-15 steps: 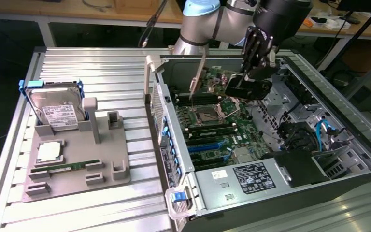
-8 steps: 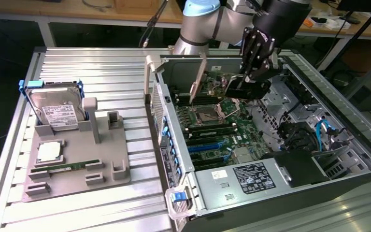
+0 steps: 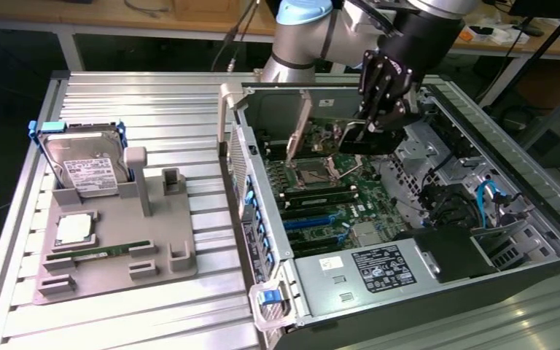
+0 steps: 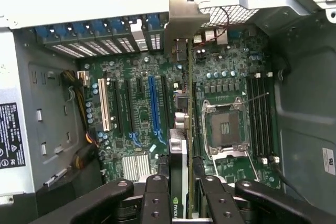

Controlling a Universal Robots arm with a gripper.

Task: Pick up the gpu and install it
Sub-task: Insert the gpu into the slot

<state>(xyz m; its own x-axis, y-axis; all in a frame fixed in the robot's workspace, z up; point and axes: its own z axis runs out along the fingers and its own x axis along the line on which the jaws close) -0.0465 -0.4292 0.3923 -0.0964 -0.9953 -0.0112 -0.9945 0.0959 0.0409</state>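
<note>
Black fingers (image 4: 156, 198) of the gripper (image 4: 181, 182) pinch the gpu (image 4: 181, 135), a thin flat card seen edge-on, with a green board, dark face and silver metal end bracket, held upright over the green motherboard (image 4: 136, 124) inside the open grey metal case (image 4: 42, 103).

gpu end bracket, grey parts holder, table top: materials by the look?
gpu end bracket: bare sheet metal, dull silver sheen. parts holder: matte grey plastic, probably; no glare. table top: likely aluminium, ribbed, bright reflections.
</note>
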